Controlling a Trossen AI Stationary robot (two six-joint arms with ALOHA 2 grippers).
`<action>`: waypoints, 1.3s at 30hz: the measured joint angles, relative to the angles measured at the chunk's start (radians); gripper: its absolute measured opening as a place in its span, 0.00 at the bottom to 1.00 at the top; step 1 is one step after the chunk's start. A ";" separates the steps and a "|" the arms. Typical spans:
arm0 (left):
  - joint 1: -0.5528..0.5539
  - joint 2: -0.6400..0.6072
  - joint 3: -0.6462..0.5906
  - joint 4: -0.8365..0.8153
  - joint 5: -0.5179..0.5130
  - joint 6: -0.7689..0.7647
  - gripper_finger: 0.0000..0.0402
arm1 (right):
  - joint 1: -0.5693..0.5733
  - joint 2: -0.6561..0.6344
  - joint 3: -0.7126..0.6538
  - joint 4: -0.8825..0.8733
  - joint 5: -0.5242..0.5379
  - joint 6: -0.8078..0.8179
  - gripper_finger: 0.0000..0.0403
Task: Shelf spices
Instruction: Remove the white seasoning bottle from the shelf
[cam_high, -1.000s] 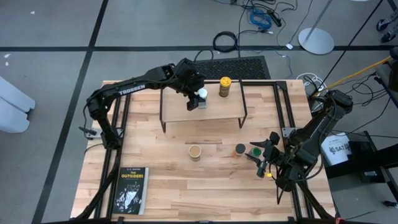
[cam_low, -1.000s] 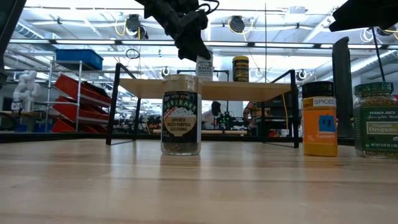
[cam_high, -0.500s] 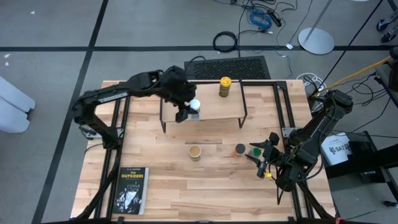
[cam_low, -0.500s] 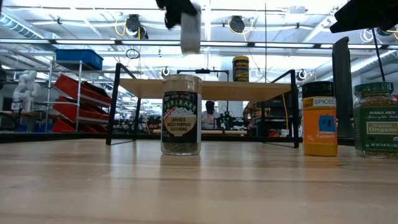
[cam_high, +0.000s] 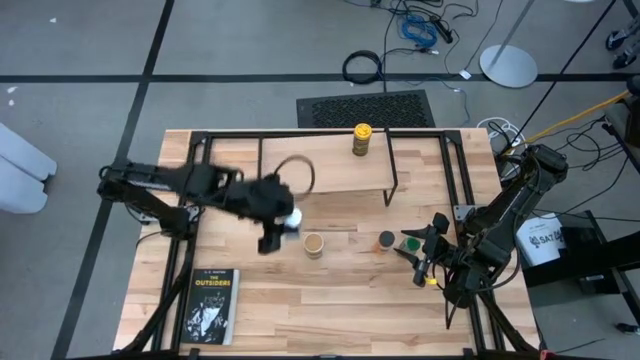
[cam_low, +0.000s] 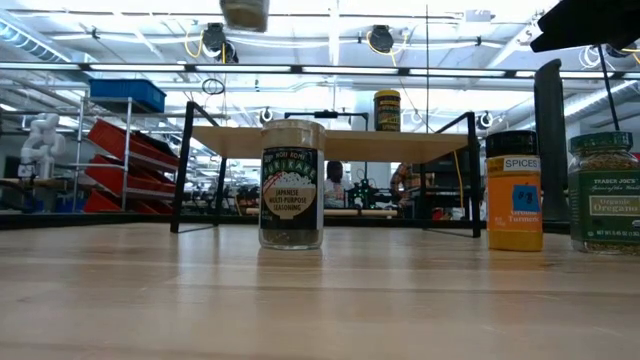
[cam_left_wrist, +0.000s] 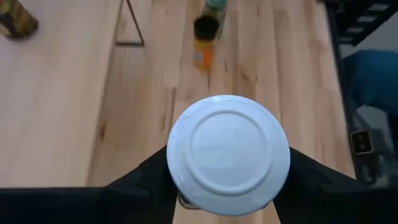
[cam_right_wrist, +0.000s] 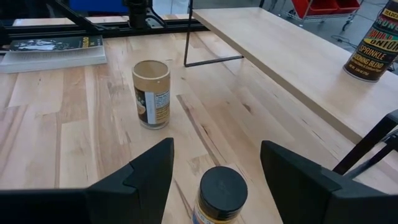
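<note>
Three jars (cam_high: 386, 240) beside the left hand's (cam_high: 283, 226) white-lidded jar (cam_left_wrist: 228, 154).

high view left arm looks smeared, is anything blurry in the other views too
High view: the left arm is motion-blurred, and the left gripper and its white-lidded jar are smeared. Low view: the jar at the top edge is blurred, while the tan-lidded jar is sharp under bright ceiling lights. Left wrist view: the white lid is crisp. Right wrist view: sharp.

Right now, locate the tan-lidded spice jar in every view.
High view: tan-lidded jar mid-table, beside the black-lidded jar.
Low view: tan-lidded jar centre foreground.
Left wrist view: not in it.
Right wrist view: tan-lidded jar beyond the black-lidded jar.
Shared landmark: black-lidded jar.
</note>
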 joint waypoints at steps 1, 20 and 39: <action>-0.032 0.002 -0.022 -0.004 -0.037 -0.033 0.50 | 0.000 0.000 0.000 0.003 0.000 0.000 0.57; -0.254 0.007 -0.591 0.487 -0.345 -0.298 0.52 | -0.004 0.000 0.000 0.038 0.049 -0.060 0.57; -0.221 0.061 -0.747 0.659 -0.390 -0.295 0.53 | -0.040 0.000 0.000 0.040 0.065 -0.080 0.57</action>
